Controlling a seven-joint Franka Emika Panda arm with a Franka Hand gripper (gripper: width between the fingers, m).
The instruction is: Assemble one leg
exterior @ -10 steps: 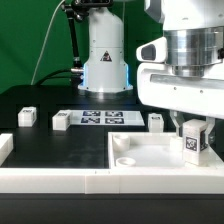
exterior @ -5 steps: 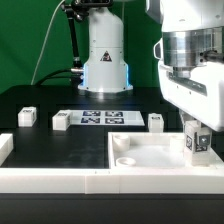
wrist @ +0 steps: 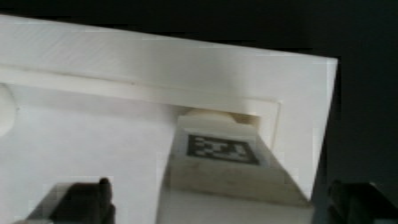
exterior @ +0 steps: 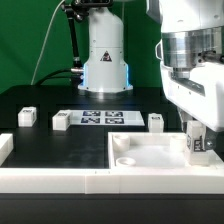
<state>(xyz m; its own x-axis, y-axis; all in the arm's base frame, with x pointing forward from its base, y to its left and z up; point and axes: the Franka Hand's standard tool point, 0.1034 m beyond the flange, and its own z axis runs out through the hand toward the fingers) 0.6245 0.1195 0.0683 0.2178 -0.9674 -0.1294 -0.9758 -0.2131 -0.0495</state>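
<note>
My gripper [exterior: 197,128] is open around the leg [exterior: 199,144], a small white block with a square tag, standing upright at the near corner of the white tray [exterior: 150,168] on the exterior view's right. The leg's lower end sits inside the tray's rim at that corner. In the wrist view the leg [wrist: 224,160] stands between my two dark fingers [wrist: 86,200], its far end in the tray's corner recess [wrist: 231,112]. A round socket [exterior: 124,158] shows in the tray's near left corner.
Three more small white legs stand on the black table [exterior: 27,116], [exterior: 61,121], [exterior: 156,121]. The marker board [exterior: 100,118] lies between them. The arm's base [exterior: 105,60] stands behind. A white bar [exterior: 50,180] runs along the front left.
My gripper turned the leg in place at the tray's near right corner, and has since opened around it.
</note>
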